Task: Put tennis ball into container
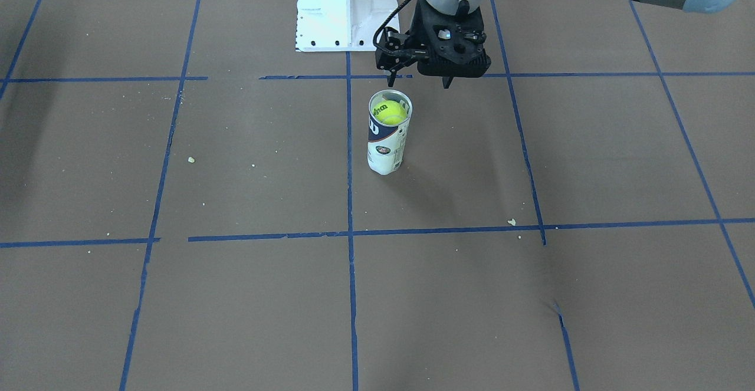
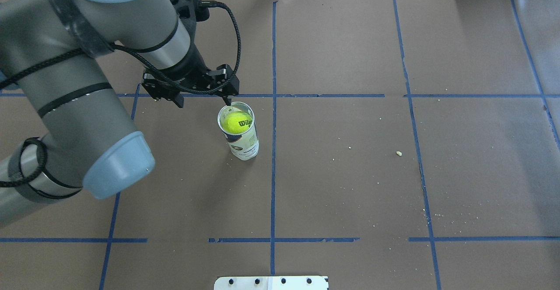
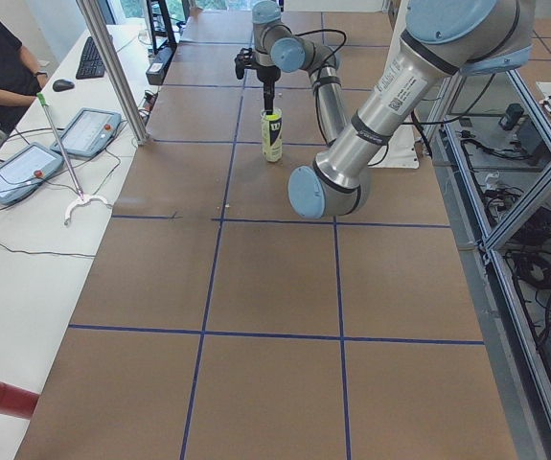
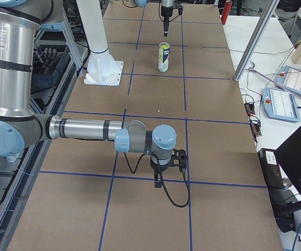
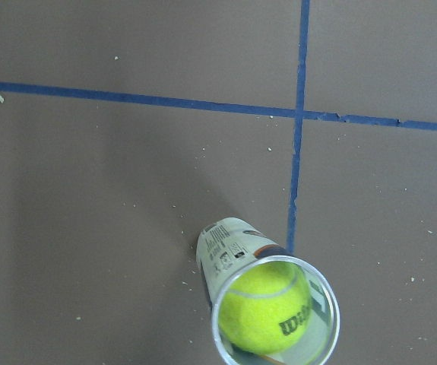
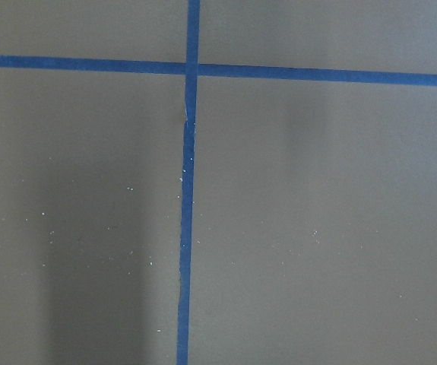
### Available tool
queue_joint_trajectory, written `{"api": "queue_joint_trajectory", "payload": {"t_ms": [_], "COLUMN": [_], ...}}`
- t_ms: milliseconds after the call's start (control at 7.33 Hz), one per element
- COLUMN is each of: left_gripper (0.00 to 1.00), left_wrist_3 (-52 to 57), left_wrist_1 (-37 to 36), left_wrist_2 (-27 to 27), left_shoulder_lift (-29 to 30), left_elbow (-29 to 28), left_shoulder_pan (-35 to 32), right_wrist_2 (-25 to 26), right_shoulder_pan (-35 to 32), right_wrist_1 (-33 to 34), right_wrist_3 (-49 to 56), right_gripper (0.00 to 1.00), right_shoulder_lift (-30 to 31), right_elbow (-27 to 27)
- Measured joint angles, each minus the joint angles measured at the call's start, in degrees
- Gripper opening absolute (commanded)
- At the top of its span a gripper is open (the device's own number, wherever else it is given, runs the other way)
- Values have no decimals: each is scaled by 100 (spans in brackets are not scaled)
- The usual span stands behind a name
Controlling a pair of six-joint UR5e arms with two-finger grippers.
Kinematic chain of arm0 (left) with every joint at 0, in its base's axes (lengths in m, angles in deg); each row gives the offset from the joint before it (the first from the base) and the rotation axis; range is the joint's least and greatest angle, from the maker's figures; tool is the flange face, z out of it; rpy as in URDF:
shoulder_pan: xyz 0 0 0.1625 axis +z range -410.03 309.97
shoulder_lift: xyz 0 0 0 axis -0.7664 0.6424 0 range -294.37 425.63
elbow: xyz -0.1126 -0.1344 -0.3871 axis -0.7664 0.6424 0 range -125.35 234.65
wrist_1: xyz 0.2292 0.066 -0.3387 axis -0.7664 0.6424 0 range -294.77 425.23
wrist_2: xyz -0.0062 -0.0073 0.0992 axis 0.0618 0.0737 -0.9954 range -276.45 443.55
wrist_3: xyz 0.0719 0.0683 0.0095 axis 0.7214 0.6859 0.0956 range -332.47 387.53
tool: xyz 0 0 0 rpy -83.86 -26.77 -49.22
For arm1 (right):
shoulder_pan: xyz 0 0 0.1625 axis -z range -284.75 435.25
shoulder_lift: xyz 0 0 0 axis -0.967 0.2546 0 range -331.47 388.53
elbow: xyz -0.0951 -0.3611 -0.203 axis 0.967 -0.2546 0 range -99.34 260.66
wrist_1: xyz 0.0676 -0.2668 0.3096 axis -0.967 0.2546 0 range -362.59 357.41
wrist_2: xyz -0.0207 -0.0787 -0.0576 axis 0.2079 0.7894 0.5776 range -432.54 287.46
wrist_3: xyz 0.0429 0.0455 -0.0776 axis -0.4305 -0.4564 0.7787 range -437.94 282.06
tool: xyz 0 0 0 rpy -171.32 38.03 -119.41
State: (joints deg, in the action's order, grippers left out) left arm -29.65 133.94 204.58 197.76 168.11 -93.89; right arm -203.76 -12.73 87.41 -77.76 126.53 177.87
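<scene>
The tennis ball (image 1: pixel 390 112) (image 2: pixel 236 122) (image 5: pixel 267 308), yellow-green with a black Wilson logo, sits inside the container just below its rim. The container (image 1: pixel 387 149) (image 2: pixel 245 145) (image 5: pixel 226 247) (image 3: pixel 271 139) (image 4: pixel 163 57) stands upright on the brown table, clear with a navy-and-white label. My left gripper (image 1: pixel 419 81) (image 2: pixel 202 102) hovers just above rim height, open and empty, offset to the tube's side, with one fingertip (image 2: pixel 226 101) close to the rim. My right gripper (image 4: pixel 163 175) hangs low over the table far from the tube; whether it is open or shut cannot be told.
The white pedestal base (image 1: pixel 345 10) (image 4: pixel 106 68) is bolted to the table behind the tube. Blue tape lines grid the brown cover, with small crumbs (image 1: pixel 511 222) scattered. A side bench with control pendants (image 3: pixel 26 168) and a red cylinder (image 3: pixel 2 398) lies beyond the table edge.
</scene>
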Motion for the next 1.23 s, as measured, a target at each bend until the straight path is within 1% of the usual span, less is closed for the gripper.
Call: {"api": "queue_joint_trajectory", "payload": {"t_ms": [273, 409, 545, 818, 955, 1227], "left_gripper": [100, 100, 100, 100, 100, 100], "left_wrist_3": [1509, 2360, 3077, 4327, 4875, 5679], "left_wrist_1": [86, 238, 476, 826, 919, 1233], "left_wrist_2": [18, 44, 66, 124, 287, 728], "left_shoulder_lift": [-508, -885, -1306, -2000, -2336, -3153], "left_elbow": [48, 11, -129, -746, -1006, -1194], "left_shoulder_pan": [-874, -1362, -1837, -2781, -3159, -3754], "right_wrist_2": [0, 0, 0, 0, 0, 0], "right_shoulder_pan": [0, 0, 0, 0, 0, 0], "right_wrist_1": [0, 0, 0, 0, 0, 0], "right_wrist_3": [0, 0, 0, 0, 0, 0], "right_gripper": [100, 100, 100, 100, 100, 100], "right_shoulder_lift": [0, 0, 0, 0, 0, 0], "right_elbow": [0, 0, 0, 0, 0, 0]}}
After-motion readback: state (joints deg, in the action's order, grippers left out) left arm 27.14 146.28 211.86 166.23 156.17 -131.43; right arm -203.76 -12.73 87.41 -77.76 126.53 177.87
